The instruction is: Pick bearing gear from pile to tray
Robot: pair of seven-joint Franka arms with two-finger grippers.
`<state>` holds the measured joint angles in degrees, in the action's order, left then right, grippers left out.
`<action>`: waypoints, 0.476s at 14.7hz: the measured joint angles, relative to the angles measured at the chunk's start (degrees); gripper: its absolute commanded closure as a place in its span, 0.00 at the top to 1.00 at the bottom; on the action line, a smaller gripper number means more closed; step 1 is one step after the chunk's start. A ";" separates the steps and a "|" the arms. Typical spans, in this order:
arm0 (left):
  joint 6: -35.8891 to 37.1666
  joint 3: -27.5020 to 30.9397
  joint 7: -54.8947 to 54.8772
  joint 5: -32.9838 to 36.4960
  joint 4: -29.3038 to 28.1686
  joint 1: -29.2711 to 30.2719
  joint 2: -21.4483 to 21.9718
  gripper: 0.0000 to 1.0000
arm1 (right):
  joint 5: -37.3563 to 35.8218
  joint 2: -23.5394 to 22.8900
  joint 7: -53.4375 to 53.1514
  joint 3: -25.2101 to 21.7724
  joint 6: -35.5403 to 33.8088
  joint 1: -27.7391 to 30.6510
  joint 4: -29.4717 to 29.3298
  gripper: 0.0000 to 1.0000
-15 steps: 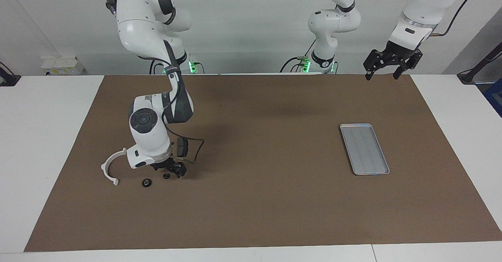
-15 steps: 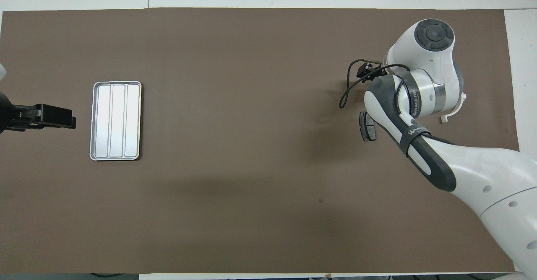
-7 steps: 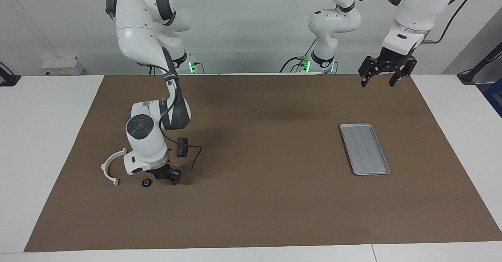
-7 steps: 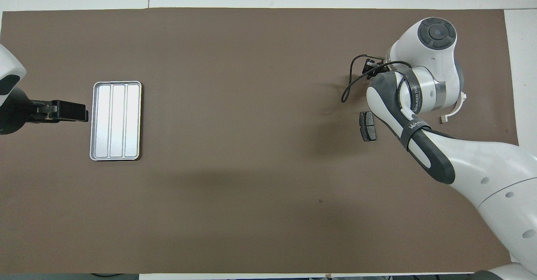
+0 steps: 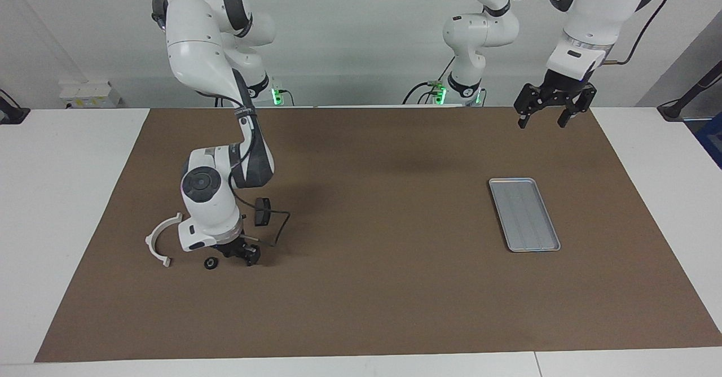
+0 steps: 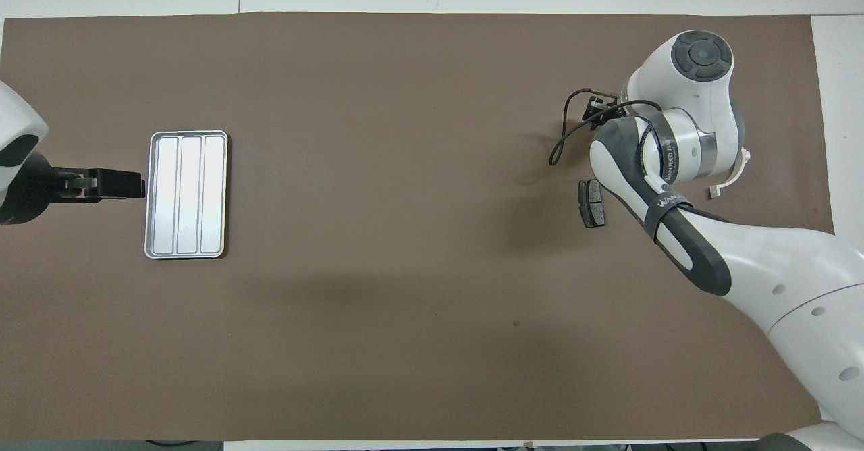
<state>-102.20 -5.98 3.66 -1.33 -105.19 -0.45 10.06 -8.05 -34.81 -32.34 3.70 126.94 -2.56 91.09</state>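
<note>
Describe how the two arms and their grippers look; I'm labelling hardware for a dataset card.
Both arms have glossy white rounded shells with dark grey joint bands and a round dark grey cap at the wrist. The right gripper and left gripper are black; a thin black cable loops beside the right wrist. Green lights glow at both bases.

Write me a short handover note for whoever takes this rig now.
Right gripper: low on the pile, part open over one small black round piece; not gripped yet.
Left gripper: open, waiting in the air beside the tray.
Second black round piece, white arc and brake pad lie on the mat.
Done: nothing in the tray.
Left: grip, lift, carry, release in the tray.
</note>
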 measured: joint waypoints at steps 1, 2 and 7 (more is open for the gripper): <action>-0.01 0.00 0.00 0.00 0.00 0.00 0.00 1.00 | 0.08 0.02 -0.03 0.10 0.00 -0.01 -0.04 0.50; -0.02 0.00 0.01 0.00 0.00 0.00 0.00 1.00 | 0.08 0.03 -0.10 0.18 -0.01 -0.03 -0.04 0.43; -0.28 -0.01 0.06 0.00 0.00 0.00 0.00 1.00 | 0.06 0.43 -0.10 0.06 -0.81 0.08 -0.02 0.00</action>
<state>-102.48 -5.98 3.72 -1.33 -105.19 -0.45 10.06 -7.99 -34.38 -32.45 3.76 126.13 -2.48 91.07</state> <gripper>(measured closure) 0.000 0.692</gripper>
